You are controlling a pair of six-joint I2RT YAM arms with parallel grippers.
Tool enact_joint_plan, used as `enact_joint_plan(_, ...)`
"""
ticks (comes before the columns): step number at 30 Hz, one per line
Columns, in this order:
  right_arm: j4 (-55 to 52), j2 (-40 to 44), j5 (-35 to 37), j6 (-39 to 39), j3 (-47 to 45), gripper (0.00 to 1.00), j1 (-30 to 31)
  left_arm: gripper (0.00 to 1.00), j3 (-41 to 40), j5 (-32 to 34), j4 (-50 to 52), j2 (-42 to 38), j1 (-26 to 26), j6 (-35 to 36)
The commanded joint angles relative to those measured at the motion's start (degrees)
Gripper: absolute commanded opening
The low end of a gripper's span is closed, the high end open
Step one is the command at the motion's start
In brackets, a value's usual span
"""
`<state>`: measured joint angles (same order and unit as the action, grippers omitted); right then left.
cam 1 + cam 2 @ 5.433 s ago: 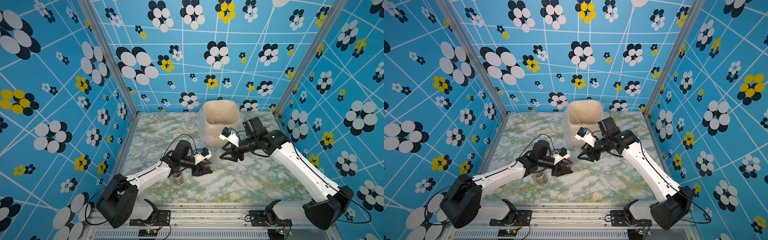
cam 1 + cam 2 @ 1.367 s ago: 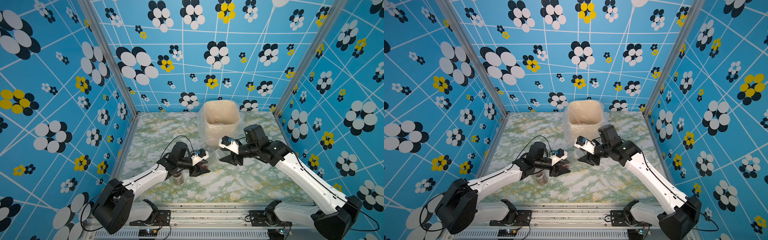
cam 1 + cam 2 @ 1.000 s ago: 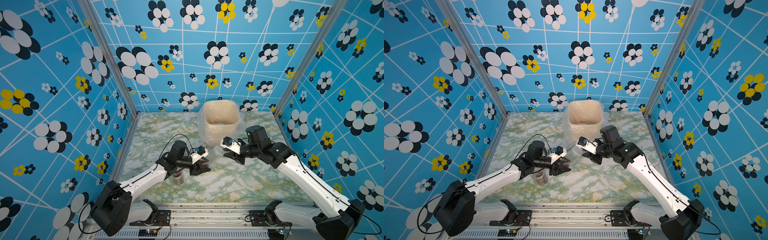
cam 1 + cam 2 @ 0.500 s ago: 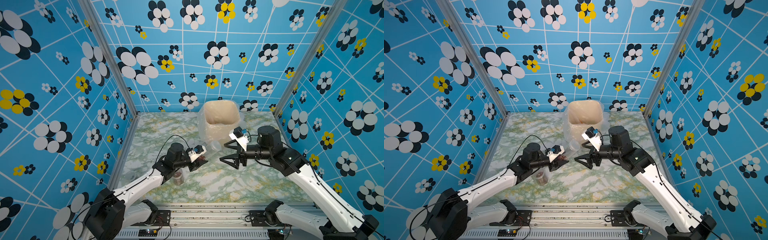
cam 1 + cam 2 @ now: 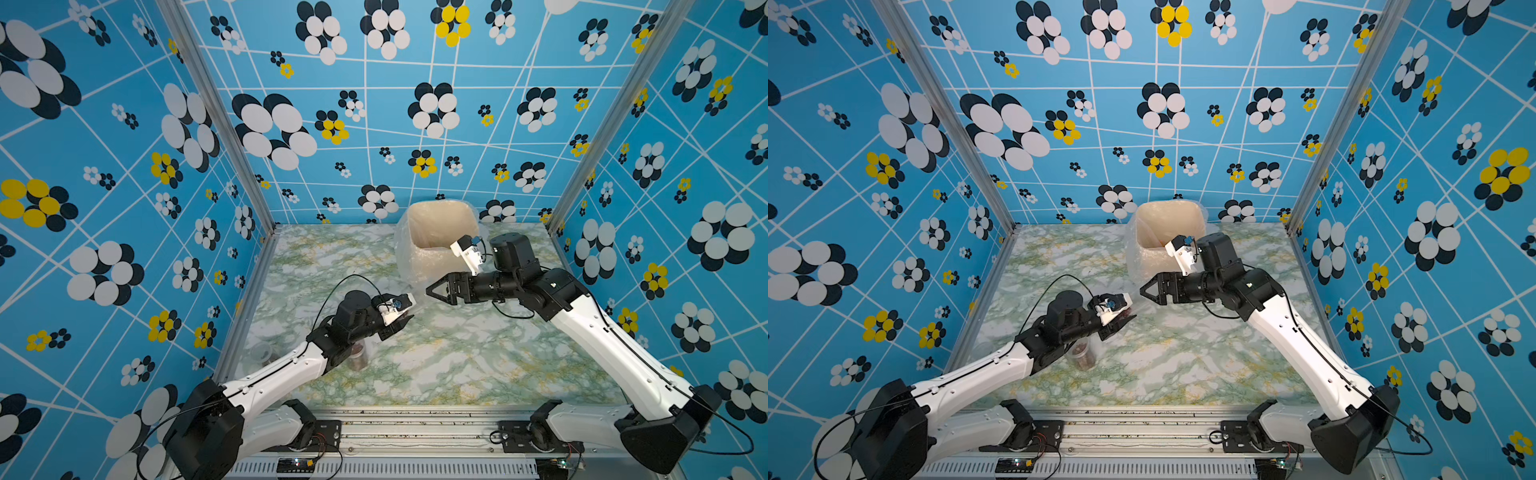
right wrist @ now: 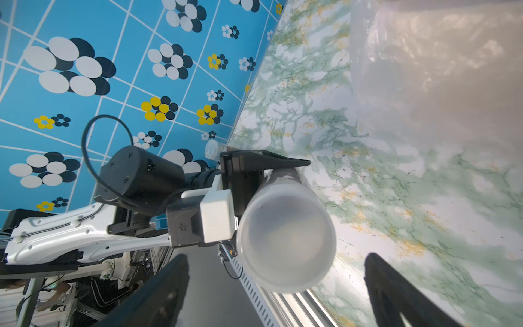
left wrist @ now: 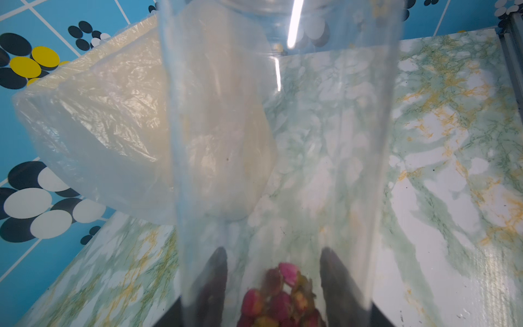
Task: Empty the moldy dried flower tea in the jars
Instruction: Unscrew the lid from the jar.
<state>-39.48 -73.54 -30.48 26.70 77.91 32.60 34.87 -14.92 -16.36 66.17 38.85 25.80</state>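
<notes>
My left gripper (image 5: pixel 401 324) (image 7: pixel 273 252) is shut on a clear jar (image 7: pixel 277 141), held on its side above the marble table. Reddish dried flower tea (image 7: pixel 280 297) lies inside it near my fingers. Its round, frosted-looking end (image 6: pixel 285 237) faces my right gripper (image 5: pixel 434 291) (image 6: pixel 276 257). That gripper hangs open a short way off, in front of the bin, with its fingers clear of the jar. A second jar (image 5: pixel 358 357) (image 5: pixel 1084 353) with brown tea stands on the table, partly under my left arm.
The beige bin (image 5: pixel 440 224) (image 5: pixel 1167 224) with a clear plastic liner stands at the back of the table, just behind my right wrist. A small clear round thing (image 5: pixel 261 352) lies by the left wall. Blue flowered walls close in three sides.
My right gripper has opened wide and risen a little, still near the jar's end. My left arm, still holding the jar, has shifted a little toward the back of the table.
</notes>
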Motion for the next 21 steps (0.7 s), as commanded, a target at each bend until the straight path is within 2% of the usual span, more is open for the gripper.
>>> enact_joint_plan(1, -1.45, -1.2, 0.01, 2.75, 1.02, 0.99, -0.04, 0.02, -0.53, 1.03, -1.19, -1.13, 0.69, 1.31)
enact_joint_plan(4, -1.03, -2.42, -0.28, 3.01, 1.75, 0.97, 0.01, 0.02, -0.17, 1.36, -0.15, -1.22, 1.01, 1.88)
enact_joint_plan(10, -1.38, -4.78, -0.08, 2.66, 3.81, 0.84, 0.01, 0.02, -0.16, 1.52, 0.58, -1.47, 1.23, 2.32)
enact_joint_plan(21, -3.05, -6.17, -0.89, 1.82, 4.31, 0.56, 0.03, 0.02, -0.13, 1.71, 0.58, -1.7, 1.36, 2.5)
